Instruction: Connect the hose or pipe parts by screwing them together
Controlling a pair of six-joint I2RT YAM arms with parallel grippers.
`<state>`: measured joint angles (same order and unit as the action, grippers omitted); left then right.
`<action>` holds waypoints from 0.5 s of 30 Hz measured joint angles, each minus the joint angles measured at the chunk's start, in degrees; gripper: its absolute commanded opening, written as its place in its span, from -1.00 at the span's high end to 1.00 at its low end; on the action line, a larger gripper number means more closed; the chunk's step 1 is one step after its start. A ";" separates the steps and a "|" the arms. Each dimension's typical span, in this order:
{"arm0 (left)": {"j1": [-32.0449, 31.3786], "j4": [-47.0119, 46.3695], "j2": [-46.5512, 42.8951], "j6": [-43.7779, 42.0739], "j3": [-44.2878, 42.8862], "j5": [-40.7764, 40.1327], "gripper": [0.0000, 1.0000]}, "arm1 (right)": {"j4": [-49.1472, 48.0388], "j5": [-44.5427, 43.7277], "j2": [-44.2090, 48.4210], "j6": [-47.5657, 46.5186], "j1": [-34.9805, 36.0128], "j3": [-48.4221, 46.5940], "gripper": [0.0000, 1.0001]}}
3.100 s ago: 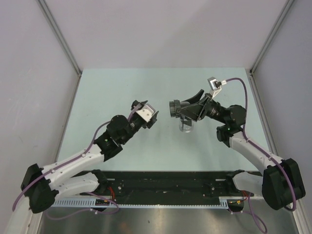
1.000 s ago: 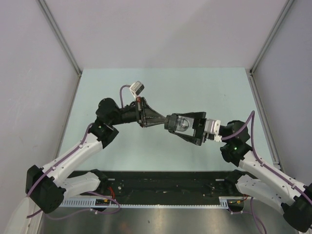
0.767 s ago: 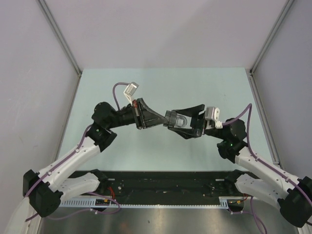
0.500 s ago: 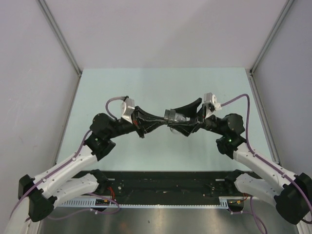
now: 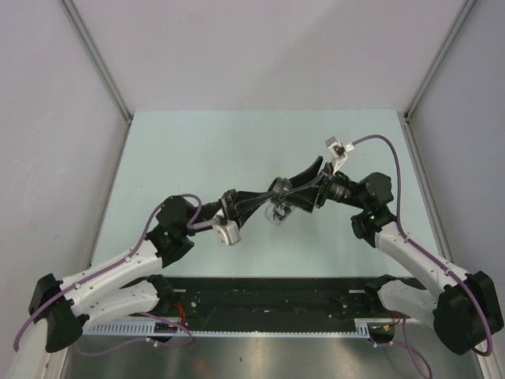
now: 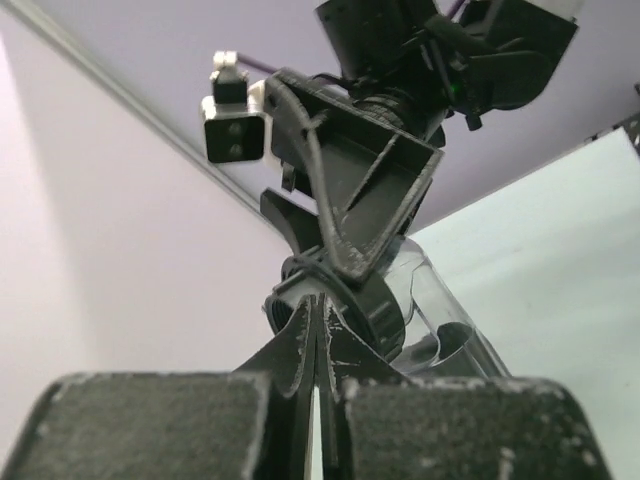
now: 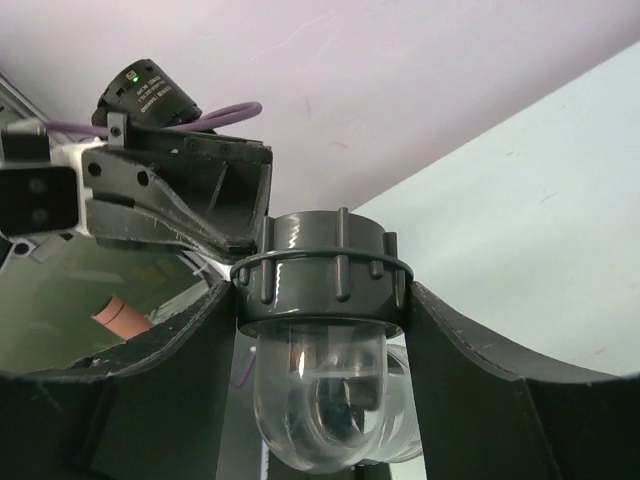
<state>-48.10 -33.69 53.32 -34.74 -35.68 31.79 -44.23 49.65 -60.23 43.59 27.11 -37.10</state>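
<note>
One pipe part shows: a dark grey ribbed ring nut [image 7: 322,265] on a clear curved pipe piece [image 7: 318,400]. It hangs above the middle of the table [image 5: 277,192]. My right gripper [image 7: 322,290] is shut on the nut, one finger on each side. From the left, my left gripper [image 6: 318,305] reaches in with its fingers pressed together. Its tips touch the nut's open rim [image 6: 375,305], and nothing shows between them. In the top view the left gripper [image 5: 264,197] and right gripper [image 5: 286,192] meet tip to tip at the part.
The pale green table [image 5: 197,150] lies under both arms, with grey walls on three sides. A black rail [image 5: 268,296] runs along the near edge between the arm bases. The left wrist's white camera block [image 5: 229,233] hangs beneath that arm.
The left wrist has rolled about its axis, carrying its camera block from on top to underneath, with its tips kept at the nut. The right gripper has rolled slightly while still holding the part.
</note>
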 measured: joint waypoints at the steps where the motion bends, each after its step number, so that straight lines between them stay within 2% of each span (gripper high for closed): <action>1: -0.44 -0.07 0.00 -2.40 0.31 0.20 0.99 | 0.35 0.15 -0.04 0.70 -0.04 0.00 1.00; 6: -1.14 0.37 -0.02 -12.00 1.25 0.94 0.95 | 1.44 1.25 -0.74 2.43 -0.28 0.00 1.00; 7: -1.18 0.59 -0.17 -12.55 1.27 0.83 0.70 | 2.08 1.29 -0.74 2.05 -0.33 -0.04 1.00; 9: -1.18 1.07 -0.66 -13.31 1.42 -0.07 0.35 | 3.63 1.33 -0.74 1.03 -0.50 -0.28 1.00; 10: -1.11 1.42 -1.05 -13.00 1.51 -0.85 0.09 | 4.87 1.79 -0.70 0.20 -0.94 -0.33 1.00; 12: -0.46 2.38 -1.75 -11.78 1.51 -2.47 -0.08 | 7.30 2.21 -0.39 -1.73 -1.95 -0.42 1.00; 15: 2.45 5.16 -3.19 -5.92 1.81 -6.03 -0.60 | 12.26 2.64 0.50 -5.03 -4.04 -1.66 1.00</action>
<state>-45.65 -28.53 50.13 -40.66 -33.87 25.76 -31.97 52.29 -59.72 38.57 23.07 -38.76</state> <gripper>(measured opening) 0.606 0.653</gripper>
